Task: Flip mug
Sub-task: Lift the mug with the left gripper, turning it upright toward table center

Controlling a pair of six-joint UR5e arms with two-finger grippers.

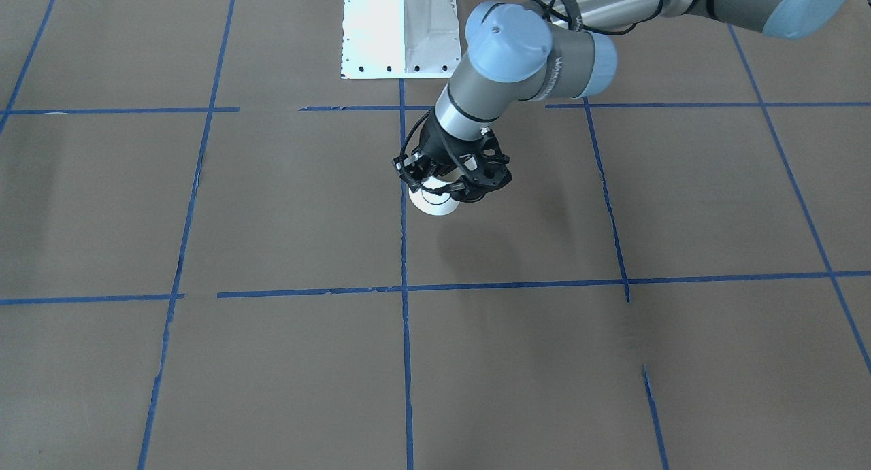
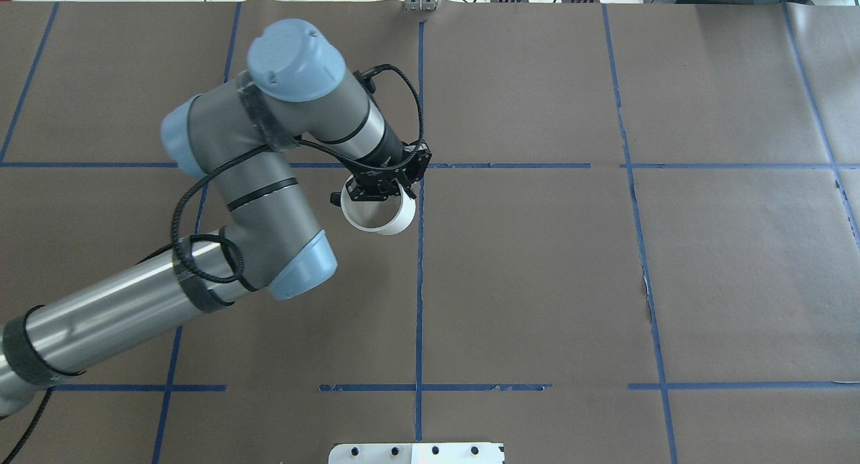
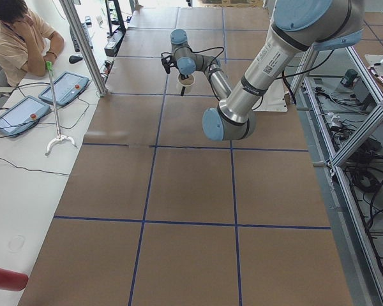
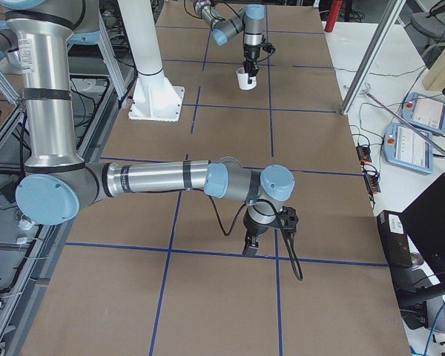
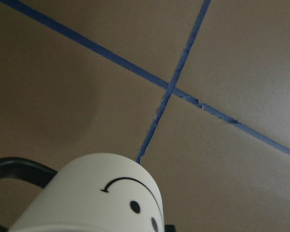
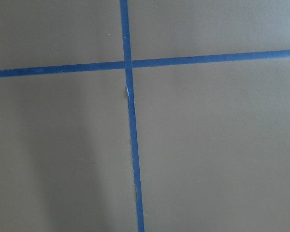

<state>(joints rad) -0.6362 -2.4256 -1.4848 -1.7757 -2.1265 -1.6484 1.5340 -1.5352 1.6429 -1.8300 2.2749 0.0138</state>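
**Location.** In the overhead view the mug (image 2: 377, 217) lies just left of centre, in the upper half of the frame, close beside the vertical blue tape line (image 2: 419, 296). The left gripper (image 2: 379, 194) carries it. Its fingers (image 2: 401, 189) are clamped narrow on the mug's wall at the rim. In the front-facing view the shadow falls offset from the mug, which suggests it is clear of the table (image 2: 537, 283). Light contact can be ruled out.

**Orientation.** In the overhead view the mug is tilted, with its white interior turned toward the camera. In the left wrist view the smiley face (image 5: 135, 198) reads inverted, and the handle (image 5: 17, 169) shows at lower left.

**Right gripper** (image 4: 251, 241). It appears low in the centre of the right side view, well apart from the mug. Its fingers are wide open.

**Handling.**
- The body is probably rigid and glazed, so treat it as smooth, slippery and brittle.
- It is likely light for this gripper.
- A pinch across the wall gives little contact area, so the mug may pivot between the pads while it is being turned.
- The thin loop handle is a poor place to grip. The wall near the rim is better.
- Set the mug down gently.
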